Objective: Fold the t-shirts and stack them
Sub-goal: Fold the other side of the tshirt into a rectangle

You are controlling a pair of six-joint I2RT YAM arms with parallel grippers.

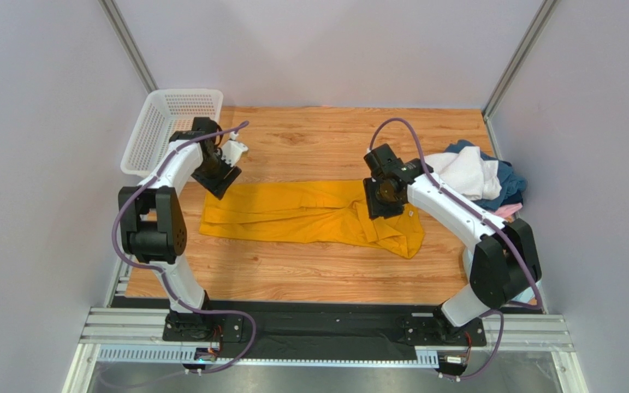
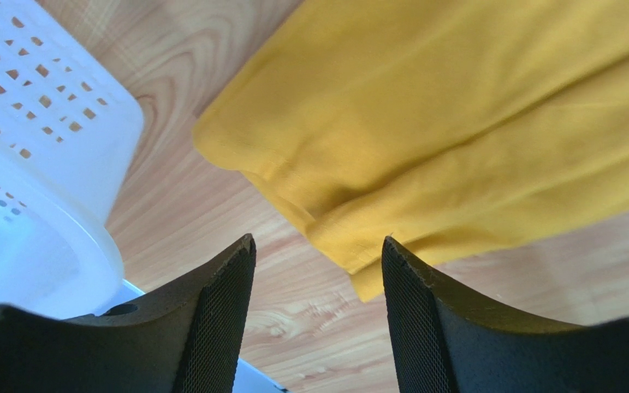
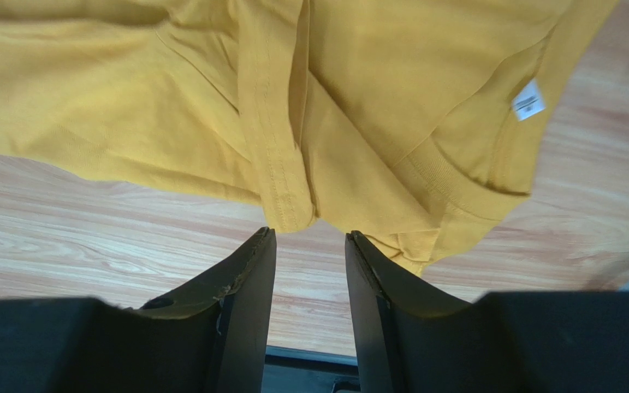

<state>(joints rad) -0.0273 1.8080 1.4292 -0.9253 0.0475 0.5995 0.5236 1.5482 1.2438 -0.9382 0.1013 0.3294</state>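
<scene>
The only label in sight is a small white tag (image 3: 528, 100) sewn inside the neckband of the mustard-yellow t-shirt (image 1: 293, 213). It sits in the upper right of the right wrist view, and its print is too small to read. No brand or other writing shows anywhere.

In the top view the yellow shirt lies flat on the wooden table (image 1: 309, 270), in the middle of the frame. Its long axis runs left to right. The neck end is bunched and folded over at the right, dipping toward the lower right, and the straighter edge is at the left.

The other t-shirts (image 1: 478, 176), white, dark blue and pink, sit in a loose heap at the right edge of the table, apart from the yellow one.

The left end effector (image 2: 318, 246) hangs over the upper left corner of the yellow shirt. Its jaws are spread wide and hold nothing, with bare wood between them and the cloth's corner just past the tips. A white mesh basket (image 2: 39, 123) fills the left of that view.

The right end effector (image 3: 309, 233) is over the shirt's right part. Its jaws are parted by a narrower gap and hold nothing, and a stitched, folded hem lies just beyond the tips.
</scene>
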